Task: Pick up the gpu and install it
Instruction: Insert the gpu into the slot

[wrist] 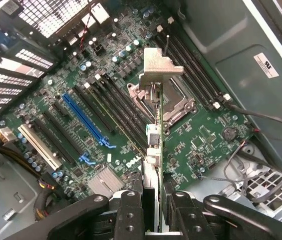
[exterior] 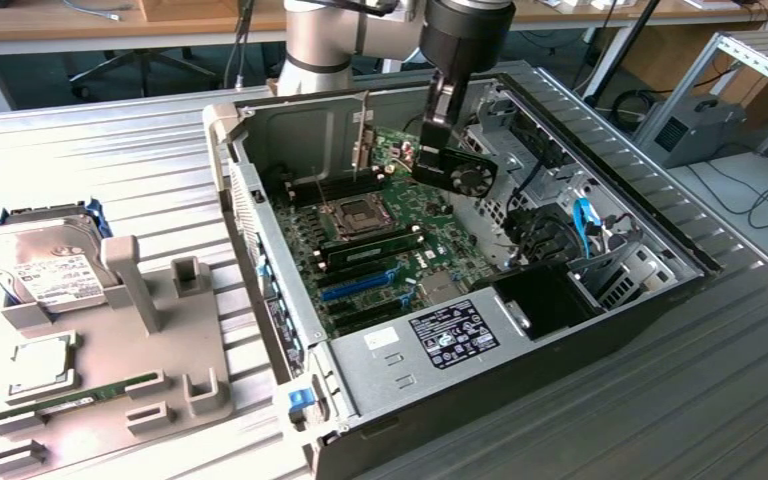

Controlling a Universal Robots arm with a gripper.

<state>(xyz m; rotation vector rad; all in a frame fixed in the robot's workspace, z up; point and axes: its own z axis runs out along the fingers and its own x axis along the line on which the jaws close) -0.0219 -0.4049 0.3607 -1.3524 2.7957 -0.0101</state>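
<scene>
Though the arm's upper part is cut off in the exterior view, its gripper [exterior: 438, 125] is clamped on the gpu [exterior: 458, 170], holding it on edge in the air inside the open case [exterior: 531, 360], above the green motherboard [exterior: 391, 235] and clear of it. From the wrist the gpu is a thin edge between black fingers [wrist: 131, 210], its fan hidden, its stepped silver bracket [wrist: 158, 70] at the far end. A long blue slot [wrist: 83, 117] lies beside black ones. The bench [exterior: 117, 150] is ribbed sheet metal; a grey tray [exterior: 137, 370] on it carries a hard drive [exterior: 44, 270]. Wooden desks and floor cables lie behind
</scene>
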